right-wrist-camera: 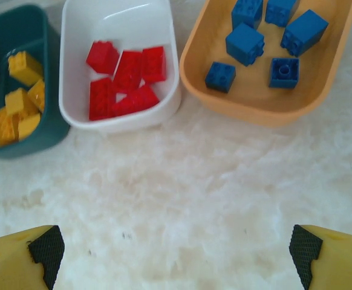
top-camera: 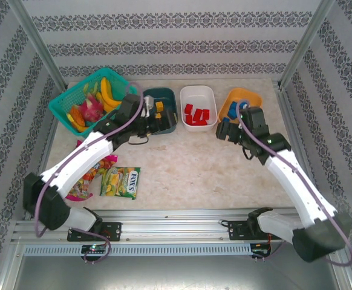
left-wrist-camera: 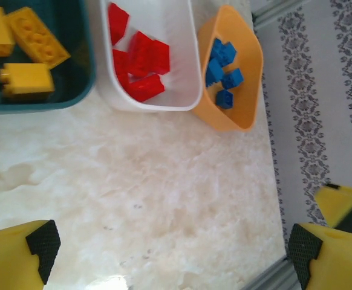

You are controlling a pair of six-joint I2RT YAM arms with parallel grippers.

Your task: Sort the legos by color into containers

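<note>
Three tubs stand in a row at the back of the table. The dark teal tub (top-camera: 161, 109) holds orange-yellow legos (right-wrist-camera: 17, 96). Red legos (right-wrist-camera: 124, 78) lie in the white tub (top-camera: 198, 98). Blue legos (right-wrist-camera: 267, 36) lie in the orange tub (top-camera: 241, 96). My left gripper (left-wrist-camera: 170, 254) is open over bare table just in front of the teal tub, nothing between its fingers. My right gripper (right-wrist-camera: 176, 254) is open too, hanging over the table in front of the orange tub, with nothing in it.
A bright teal mesh basket (top-camera: 73, 99) of toy fruit sits at the back left. Candy bags (top-camera: 121, 181) lie at the front left by the left arm. Metal frame posts and patterned walls close in the table's sides and back.
</note>
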